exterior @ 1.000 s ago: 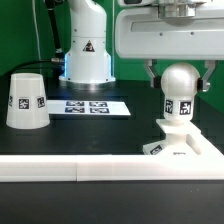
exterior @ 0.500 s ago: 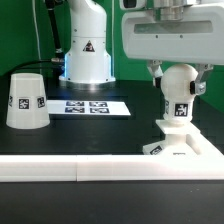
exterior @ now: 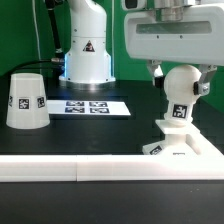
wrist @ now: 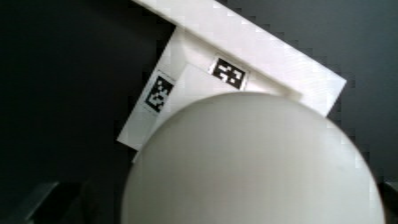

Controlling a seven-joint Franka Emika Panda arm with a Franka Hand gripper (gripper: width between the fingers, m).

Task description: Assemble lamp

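Note:
The white bulb (exterior: 183, 88) stands neck-down on the low angular base (exterior: 186, 146) at the exterior view's right. My gripper (exterior: 180, 76) comes down from above, its fingers open on both sides of the bulb's round head. In the wrist view the bulb head (wrist: 249, 160) fills most of the picture, with the tagged base (wrist: 210, 78) beyond it. The cup-shaped shade (exterior: 27, 100) stands mouth-down on the table at the exterior view's left, well apart from the gripper.
The marker board (exterior: 88, 106) lies flat between the shade and the base. The arm's white pedestal (exterior: 87, 50) stands behind it. A long white rail bar (exterior: 60, 168) runs along the front edge and wraps round the base.
The gripper and the bulb have turned slightly on the base; the bulb's tag has shifted toward the exterior view's left and down. The shade has not moved.

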